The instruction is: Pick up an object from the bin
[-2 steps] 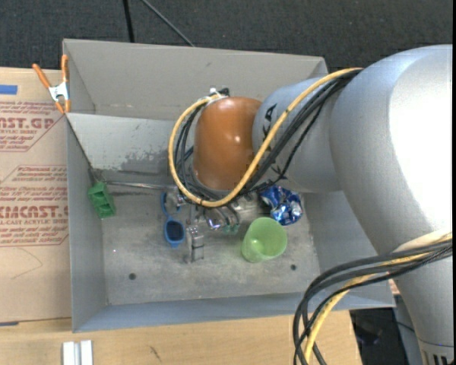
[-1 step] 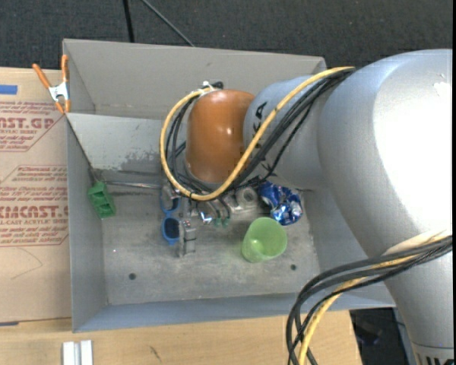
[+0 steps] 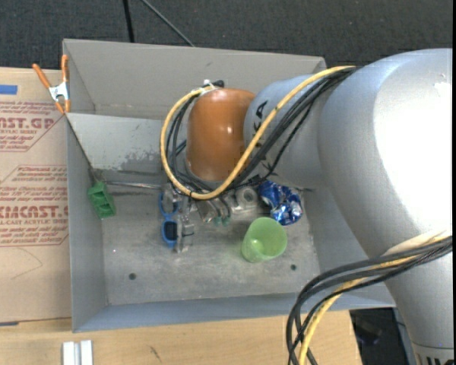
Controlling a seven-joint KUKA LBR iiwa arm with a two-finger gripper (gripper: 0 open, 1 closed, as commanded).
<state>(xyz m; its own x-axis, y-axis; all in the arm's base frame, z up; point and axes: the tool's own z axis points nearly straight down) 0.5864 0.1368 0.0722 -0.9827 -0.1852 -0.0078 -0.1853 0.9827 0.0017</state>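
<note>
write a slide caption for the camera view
Gripper low in the grey bin, green block at view left, light green cup and crumpled blue thing at view right

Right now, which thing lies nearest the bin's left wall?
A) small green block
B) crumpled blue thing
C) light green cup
A: the small green block sits by the left wall; the light green cup and crumpled blue thing lie farther right.

Bright even light, glare on silver arm, soft shadow on bin floor
</note>
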